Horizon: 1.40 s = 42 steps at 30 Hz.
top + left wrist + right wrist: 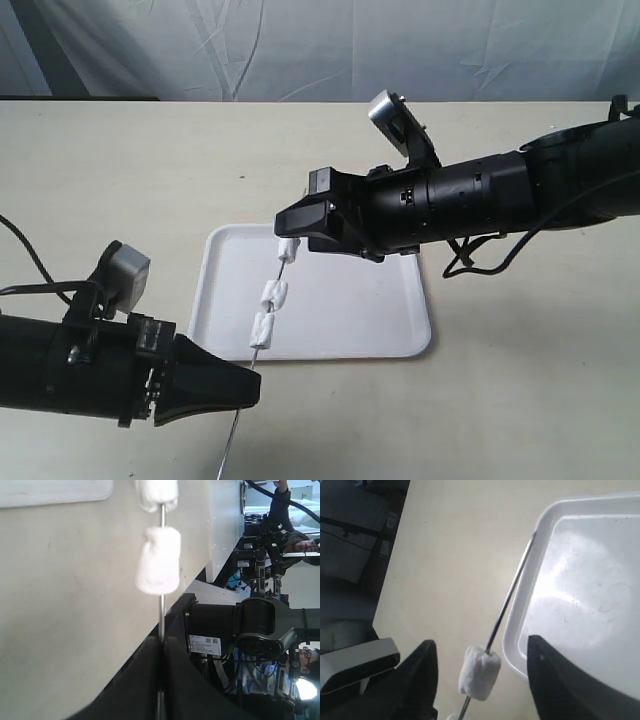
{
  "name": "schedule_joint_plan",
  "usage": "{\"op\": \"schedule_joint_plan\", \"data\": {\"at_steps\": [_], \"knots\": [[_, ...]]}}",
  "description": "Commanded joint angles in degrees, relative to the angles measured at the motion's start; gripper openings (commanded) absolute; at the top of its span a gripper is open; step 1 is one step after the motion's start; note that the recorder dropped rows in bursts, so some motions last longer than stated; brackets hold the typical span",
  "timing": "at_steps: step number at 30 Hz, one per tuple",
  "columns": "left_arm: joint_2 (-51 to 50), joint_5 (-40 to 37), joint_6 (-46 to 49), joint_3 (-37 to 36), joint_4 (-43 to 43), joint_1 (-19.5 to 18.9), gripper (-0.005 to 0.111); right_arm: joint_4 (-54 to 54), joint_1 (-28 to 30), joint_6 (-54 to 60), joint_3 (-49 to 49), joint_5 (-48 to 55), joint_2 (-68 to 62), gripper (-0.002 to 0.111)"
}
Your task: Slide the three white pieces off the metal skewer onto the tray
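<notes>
The metal skewer (280,272) slants up over the white tray (350,300), with the three white pieces threaded on it: a low one (260,330), a middle one (273,294) and a top one (288,248). My left gripper (253,380) is shut on the skewer's lower part, off the tray's near edge. In the left wrist view the rod (162,612) runs from the closed fingers (145,680) up to a piece (158,560). My right gripper (481,641) is open, its fingers either side of the top piece (480,672) without touching it.
The tray's rim (517,645) lies well below the right gripper's fingers. Bare beige tabletop (520,380) surrounds the tray. The skewer's tail (226,455) sticks out below the left gripper toward the table's near edge. A grey backdrop hangs behind the table.
</notes>
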<state>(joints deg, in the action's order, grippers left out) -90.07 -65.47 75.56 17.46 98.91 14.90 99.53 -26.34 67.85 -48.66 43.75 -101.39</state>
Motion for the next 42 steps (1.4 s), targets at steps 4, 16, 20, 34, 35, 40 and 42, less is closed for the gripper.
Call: {"op": "schedule_joint_plan", "data": {"at_steps": [4,16,20,34,35,40,42], "knots": [[0.04,-1.49,1.47,-0.41,1.03,0.04,0.0,0.42,-2.99,-0.99,-0.22,-4.09,-0.11,0.051],[0.04,-1.49,2.55,-0.41,1.03,0.04,0.0,0.42,-3.07,-1.62,-0.22,-1.94,-0.11,0.03],[0.04,-1.25,2.67,-0.41,1.03,0.04,0.0,0.42,-3.49,-1.81,-0.22,-1.41,-0.11,0.03],[0.04,-1.11,2.8,-0.41,1.03,0.04,0.0,0.42,-4.65,-1.88,-0.22,-1.93,-0.11,0.03],[0.04,-1.11,2.8,-0.41,1.03,0.04,0.0,0.42,-4.65,-1.88,-0.22,-1.94,-0.11,0.03],[0.04,-1.11,2.8,-0.41,1.03,0.04,0.0,0.42,-4.65,-1.88,-0.22,-2.08,-0.11,0.03],[0.04,-1.11,2.8,-0.41,1.03,0.04,0.0,0.42,-4.65,-1.88,-0.22,-2.08,-0.11,0.028]]}}
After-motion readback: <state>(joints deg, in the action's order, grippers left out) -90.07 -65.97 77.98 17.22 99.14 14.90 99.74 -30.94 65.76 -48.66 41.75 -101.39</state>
